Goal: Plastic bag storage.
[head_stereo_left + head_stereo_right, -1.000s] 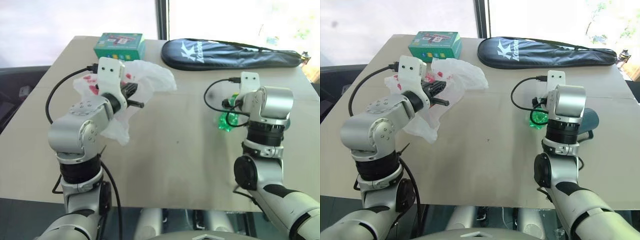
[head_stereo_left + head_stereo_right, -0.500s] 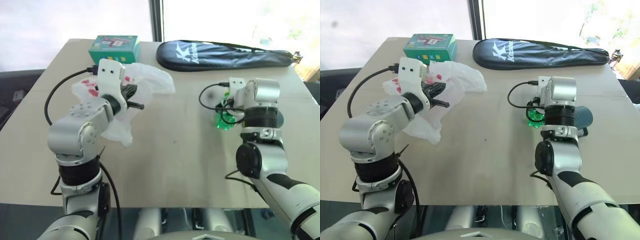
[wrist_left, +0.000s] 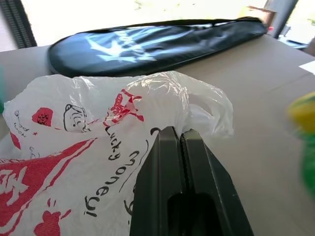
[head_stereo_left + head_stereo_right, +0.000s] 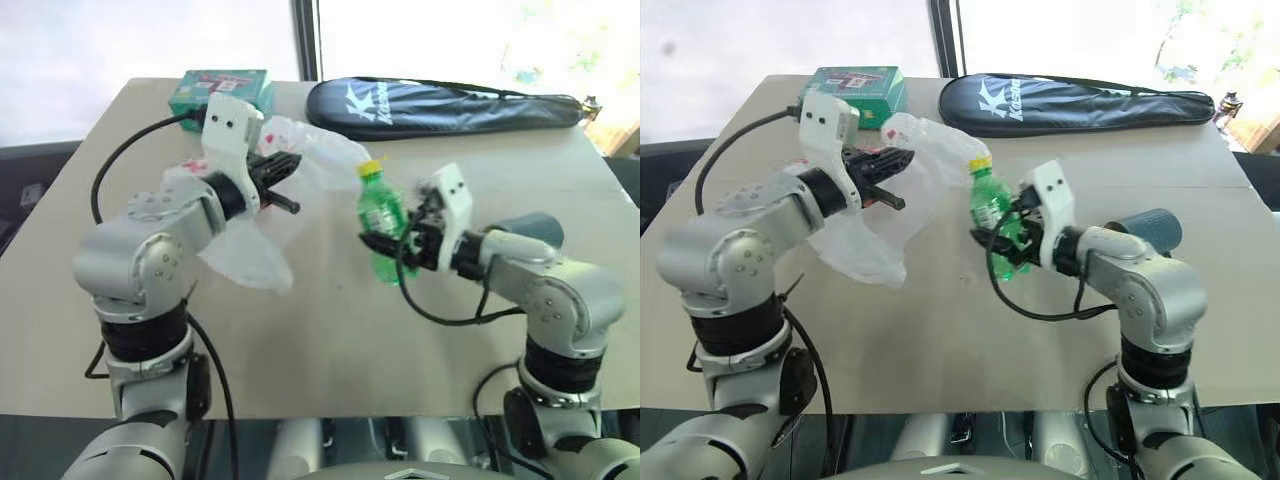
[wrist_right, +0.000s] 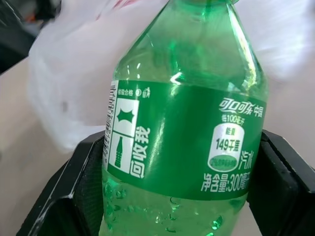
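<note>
Nearest to us, in the middle right of the frame, we see the right gripper (image 4: 1002, 232) with its two black fingers (image 5: 283, 182) set wide on both sides of a green bottle (image 4: 380, 225). It holds the bottle by the labelled body, upright and lifted above the table (image 4: 330, 330); the yellow cap is on top.

A little further, in the upper left, the left gripper (image 4: 283, 182) has its fingers pressed together, and they pinch a fold of the plastic bag (image 3: 78, 147). The bag, translucent white with red print, hangs from this grip. Its lower part falls toward the table, and its upper part swells toward the bottle, just beside the cap.

At the far edge we see a green box (image 4: 854, 85) in the upper left and a long black racket cover (image 4: 450, 100) across the upper right.
</note>
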`<action>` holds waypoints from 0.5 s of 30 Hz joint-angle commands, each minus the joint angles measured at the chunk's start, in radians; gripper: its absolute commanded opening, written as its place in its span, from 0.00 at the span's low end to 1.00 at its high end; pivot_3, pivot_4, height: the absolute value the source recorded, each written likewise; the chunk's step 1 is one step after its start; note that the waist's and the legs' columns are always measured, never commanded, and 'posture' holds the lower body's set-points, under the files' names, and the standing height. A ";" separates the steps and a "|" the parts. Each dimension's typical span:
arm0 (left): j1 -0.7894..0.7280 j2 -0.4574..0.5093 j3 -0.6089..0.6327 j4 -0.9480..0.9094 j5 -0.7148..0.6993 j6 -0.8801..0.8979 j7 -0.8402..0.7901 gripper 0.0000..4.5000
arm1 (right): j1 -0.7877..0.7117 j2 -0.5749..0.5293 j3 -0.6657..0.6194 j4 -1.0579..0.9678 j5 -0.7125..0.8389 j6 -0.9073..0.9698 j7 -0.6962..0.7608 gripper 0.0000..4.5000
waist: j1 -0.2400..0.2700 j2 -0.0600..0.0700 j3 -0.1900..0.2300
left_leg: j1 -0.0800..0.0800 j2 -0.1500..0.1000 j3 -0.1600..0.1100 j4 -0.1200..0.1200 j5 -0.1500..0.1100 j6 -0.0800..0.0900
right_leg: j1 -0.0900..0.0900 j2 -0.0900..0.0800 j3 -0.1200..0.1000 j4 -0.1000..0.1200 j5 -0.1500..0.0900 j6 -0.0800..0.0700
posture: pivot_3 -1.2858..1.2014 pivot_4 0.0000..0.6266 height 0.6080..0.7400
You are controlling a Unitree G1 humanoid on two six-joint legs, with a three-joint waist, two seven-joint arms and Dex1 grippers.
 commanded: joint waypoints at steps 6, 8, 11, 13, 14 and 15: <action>-0.021 0.088 0.022 -0.031 -0.174 0.041 -0.130 0.00 | -0.283 0.233 -0.215 0.371 0.089 0.099 -0.101 0.71 | 0.002 0.000 0.000 | -0.001 0.000 -0.001 0.000 0.000 0.000 | 0.000 0.000 -0.001 -0.001 0.000 0.000 | 0.52 0.24 1.00; 0.014 0.126 0.000 -0.063 -0.196 0.046 -0.151 0.00 | -0.333 0.261 -0.284 0.435 0.103 0.092 -0.130 0.71 | 0.002 0.000 0.000 | -0.002 0.000 0.000 -0.001 0.000 0.000 | 0.000 0.000 -0.001 -0.002 0.000 0.000 | 0.52 0.24 1.00; 0.047 0.146 -0.011 -0.100 -0.229 0.046 -0.151 0.00 | -0.415 0.326 -0.435 0.590 0.094 0.044 -0.256 0.71 | 0.007 0.000 0.001 | -0.002 -0.001 -0.001 -0.001 0.000 0.000 | 0.000 -0.001 -0.001 -0.002 0.000 0.000 | 0.52 0.24 1.00; 0.044 0.118 0.007 -0.106 -0.256 0.065 -0.129 0.00 | -0.449 0.384 -0.467 0.742 0.066 -0.103 -0.352 0.71 | 0.009 0.000 0.001 | -0.002 -0.001 -0.001 -0.001 0.000 0.000 | 0.000 -0.001 -0.002 -0.002 0.000 0.000 | 0.52 0.24 1.00; 0.040 0.108 0.012 -0.105 -0.264 0.068 -0.118 0.00 | -0.450 0.403 -0.454 0.788 0.048 -0.164 -0.374 0.71 | 0.008 0.000 0.001 | -0.001 -0.001 0.000 -0.001 0.000 0.000 | 0.000 -0.001 -0.001 -0.002 0.000 0.000 | 0.52 0.24 1.00; 0.034 0.098 0.016 -0.102 -0.270 0.070 -0.107 0.00 | -0.454 0.419 -0.444 0.838 0.038 -0.218 -0.389 0.71 | 0.003 0.000 0.001 | -0.001 -0.001 0.000 -0.001 0.000 0.000 | 0.000 -0.001 0.000 -0.002 0.000 0.000 | 0.52 0.24 1.00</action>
